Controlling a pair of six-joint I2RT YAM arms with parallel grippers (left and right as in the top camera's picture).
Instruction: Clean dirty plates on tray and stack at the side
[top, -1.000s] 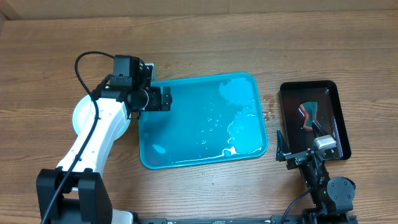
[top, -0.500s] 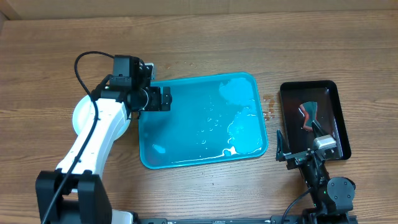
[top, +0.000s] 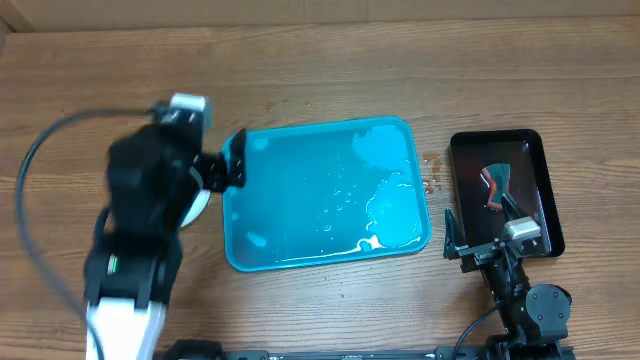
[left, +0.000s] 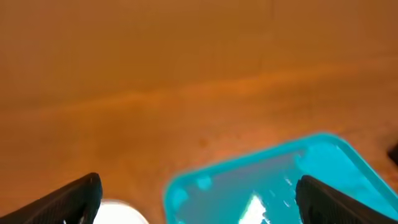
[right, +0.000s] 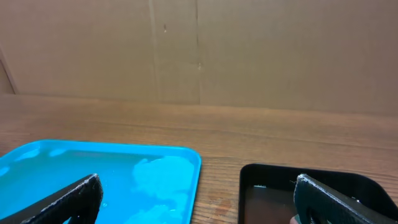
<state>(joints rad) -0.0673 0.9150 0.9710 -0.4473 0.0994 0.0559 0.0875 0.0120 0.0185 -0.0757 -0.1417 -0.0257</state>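
Looks like the tail end of this one: the teal tray (top: 300, 225) has no plates on it, just water and suds pooled toward its right side. The only plate (left: 124, 215) I can spot is a pale sliver on the table just left of the tray, mostly hidden under the blurred left arm, so I can't count a stack. The left gripper (left: 199, 198) hangs above the tray's left edge, jaws spread wide and empty. The right gripper (right: 199, 200) is also wide open, parked over the lower-left corner of the black tray (top: 541, 150). My guess for the next move: lift the left arm clear without nudging the plates.
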